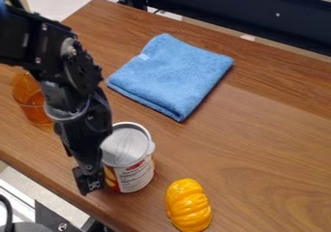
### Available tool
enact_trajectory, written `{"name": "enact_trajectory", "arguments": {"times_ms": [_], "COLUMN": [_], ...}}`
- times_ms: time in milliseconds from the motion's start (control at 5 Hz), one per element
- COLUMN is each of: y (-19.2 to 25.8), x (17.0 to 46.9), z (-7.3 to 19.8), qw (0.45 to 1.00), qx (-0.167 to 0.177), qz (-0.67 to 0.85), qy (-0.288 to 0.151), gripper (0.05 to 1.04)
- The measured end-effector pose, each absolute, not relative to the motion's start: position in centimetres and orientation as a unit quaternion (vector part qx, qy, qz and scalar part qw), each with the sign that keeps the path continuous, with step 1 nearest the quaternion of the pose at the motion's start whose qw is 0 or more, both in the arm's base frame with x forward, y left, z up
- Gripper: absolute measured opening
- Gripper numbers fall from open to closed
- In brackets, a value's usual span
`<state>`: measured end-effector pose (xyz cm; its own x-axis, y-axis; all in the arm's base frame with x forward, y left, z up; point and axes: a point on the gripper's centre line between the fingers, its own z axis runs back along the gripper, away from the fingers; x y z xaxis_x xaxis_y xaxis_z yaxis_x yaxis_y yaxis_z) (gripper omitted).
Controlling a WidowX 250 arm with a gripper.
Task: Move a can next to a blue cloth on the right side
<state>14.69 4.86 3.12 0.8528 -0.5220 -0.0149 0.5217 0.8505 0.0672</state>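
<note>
The gripper [89, 170] hangs down at the left side of the can [132, 159], low over the table near its front left edge. The can stands upright, with a silvery top and a white, red and yellow label; its left side is partly covered by the gripper. Beyond the can, in the upper middle of the view, the folded blue cloth [171, 75] lies flat, apart from the can.
An orange see-through cup [29, 100] stands at the left, partly behind the arm. A shiny yellow ridged object [188, 206] lies to the lower right of the can. The wooden table [271, 144] has its front edge running along the lower left.
</note>
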Motion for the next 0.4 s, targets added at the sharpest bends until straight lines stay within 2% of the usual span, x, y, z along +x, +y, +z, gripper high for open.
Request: {"name": "enact_trajectory", "arguments": {"times_ms": [200, 400], "y": [4.38, 4.16], "x": [15.55, 16.55], "z": [3.21, 3.29], "qw": [0.959, 0.962], "qx": [0.018, 0.014], "qz": [-0.283, -0.273], "qy": [-0.017, -0.014], "gripper": [0.999, 0.999]}}
